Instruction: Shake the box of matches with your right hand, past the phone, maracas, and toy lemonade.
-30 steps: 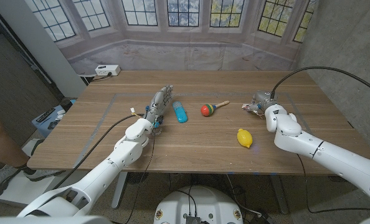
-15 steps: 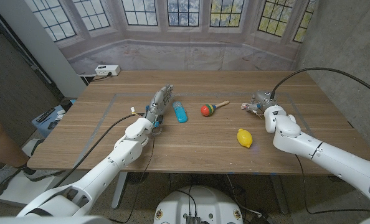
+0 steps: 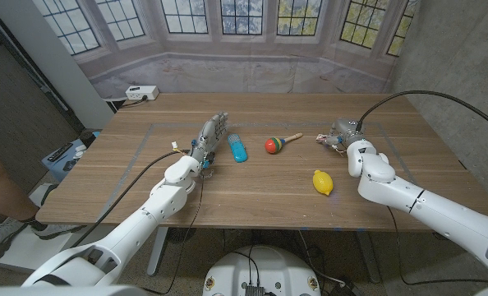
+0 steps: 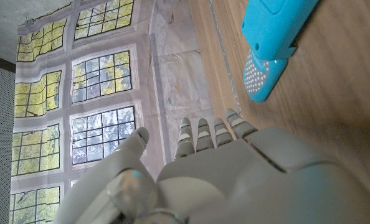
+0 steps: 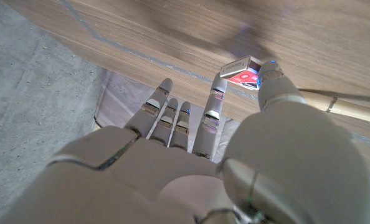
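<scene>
Standing with fingers spread and holding nothing, the left hand (image 3: 212, 132) is waiting beside the blue phone (image 3: 238, 149); the maraca (image 3: 277, 144) and toy lemon (image 3: 323, 182) are lying further right, and the right hand (image 3: 339, 136) is pinching the matchbox (image 5: 241, 70) above the table (image 3: 252, 201).

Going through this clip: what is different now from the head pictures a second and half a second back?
Very little. The right hand, pinching the box of matches between thumb and a finger, has shifted slightly toward the maraca, forearm following. The left hand stays beside the blue phone, holding nothing; phone, maraca and toy lemon lie where they were.
</scene>
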You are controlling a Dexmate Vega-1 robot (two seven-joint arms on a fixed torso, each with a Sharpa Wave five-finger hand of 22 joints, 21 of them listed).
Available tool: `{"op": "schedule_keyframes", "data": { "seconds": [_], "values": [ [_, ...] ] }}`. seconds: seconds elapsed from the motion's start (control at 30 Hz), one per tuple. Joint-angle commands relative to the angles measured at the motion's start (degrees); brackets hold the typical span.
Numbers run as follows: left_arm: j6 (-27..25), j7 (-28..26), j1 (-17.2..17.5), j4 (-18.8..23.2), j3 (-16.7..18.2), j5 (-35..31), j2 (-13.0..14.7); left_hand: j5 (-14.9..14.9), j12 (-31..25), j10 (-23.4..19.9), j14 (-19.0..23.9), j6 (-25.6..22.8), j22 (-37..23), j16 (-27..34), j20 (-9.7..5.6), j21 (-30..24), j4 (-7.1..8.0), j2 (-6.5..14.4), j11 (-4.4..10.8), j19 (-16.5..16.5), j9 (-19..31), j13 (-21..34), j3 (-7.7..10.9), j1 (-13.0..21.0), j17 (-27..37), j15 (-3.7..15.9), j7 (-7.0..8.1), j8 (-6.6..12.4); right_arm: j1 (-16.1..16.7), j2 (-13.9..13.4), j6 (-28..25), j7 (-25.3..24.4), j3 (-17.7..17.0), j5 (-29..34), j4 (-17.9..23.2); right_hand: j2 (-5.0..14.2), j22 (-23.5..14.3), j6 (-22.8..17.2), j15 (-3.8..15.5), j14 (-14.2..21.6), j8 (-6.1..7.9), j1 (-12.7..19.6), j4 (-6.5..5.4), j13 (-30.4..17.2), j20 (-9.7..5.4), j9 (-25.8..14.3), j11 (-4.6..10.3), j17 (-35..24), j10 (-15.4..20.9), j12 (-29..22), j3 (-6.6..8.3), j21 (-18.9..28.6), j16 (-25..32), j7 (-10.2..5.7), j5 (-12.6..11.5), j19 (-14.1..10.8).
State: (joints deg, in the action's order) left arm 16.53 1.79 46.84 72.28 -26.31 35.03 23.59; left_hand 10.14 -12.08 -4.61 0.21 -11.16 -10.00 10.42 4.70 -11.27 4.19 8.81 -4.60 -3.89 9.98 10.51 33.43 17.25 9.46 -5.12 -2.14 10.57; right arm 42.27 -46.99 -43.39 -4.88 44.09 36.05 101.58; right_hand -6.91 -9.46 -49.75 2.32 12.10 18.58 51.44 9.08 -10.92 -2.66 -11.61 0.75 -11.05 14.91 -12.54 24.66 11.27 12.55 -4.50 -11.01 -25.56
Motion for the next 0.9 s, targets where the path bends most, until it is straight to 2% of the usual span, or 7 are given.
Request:
{"op": "schedule_keyframes", "data": {
  "seconds": [0.03,0.47,0.9],
  "values": [
    [-0.1,0.4,-0.5,-0.6,0.1,0.1,0.1,-0.1,-0.1,-0.5,0.2,-0.5,-0.1,-0.2,0.02,-0.1,-0.26,0.1,0.14,-0.2,0.3,0.3,0.35,-0.5,0.3,-0.17,-0.14,0.08,1.3,0.4,-1.1,-2.9,-1.6,-1.8,2.2,0.06,-0.2,-0.6,0.66,0.4,0.11,0.5,0.04,-0.2,0.2,-0.3,-0.11,-0.1,0.4,0.1,0.18,0.2,0.1,-0.15,0.1,-0.6],
    [0.1,0.3,-0.6,-0.3,0.2,-0.1,0.3,-0.1,-0.1,-0.5,0.2,-0.5,-0.1,-0.2,0.01,-0.1,-0.35,0.0,0.19,-0.2,0.3,0.4,0.41,-0.7,0.3,-0.2,-0.11,0.06,2.6,0.8,-2.7,-6.1,-3.2,-3.3,5.9,0.0,-0.2,-0.8,0.33,0.7,-0.01,0.7,0.1,-0.2,0.44,-0.3,-0.25,-0.2,0.7,0.2,0.27,0.1,0.1,0.07,0.1,-0.7],
    [0.1,-1.5,1.8,3.7,1.4,-0.3,2.3,-0.1,-0.1,-0.5,0.1,-0.5,-0.1,-0.3,0.03,0.0,-0.44,0.0,0.09,-0.2,0.3,0.4,0.48,-0.8,0.3,-0.18,-0.08,0.01,3.3,1.0,-3.8,-7.7,-4.0,-4.4,9.3,0.11,-0.2,-0.7,0.0,1.0,-0.26,1.1,0.19,-0.2,0.81,-0.3,-0.53,-0.1,1.0,0.2,0.37,0.1,0.1,0.26,0.1,-0.9]
  ]
}}
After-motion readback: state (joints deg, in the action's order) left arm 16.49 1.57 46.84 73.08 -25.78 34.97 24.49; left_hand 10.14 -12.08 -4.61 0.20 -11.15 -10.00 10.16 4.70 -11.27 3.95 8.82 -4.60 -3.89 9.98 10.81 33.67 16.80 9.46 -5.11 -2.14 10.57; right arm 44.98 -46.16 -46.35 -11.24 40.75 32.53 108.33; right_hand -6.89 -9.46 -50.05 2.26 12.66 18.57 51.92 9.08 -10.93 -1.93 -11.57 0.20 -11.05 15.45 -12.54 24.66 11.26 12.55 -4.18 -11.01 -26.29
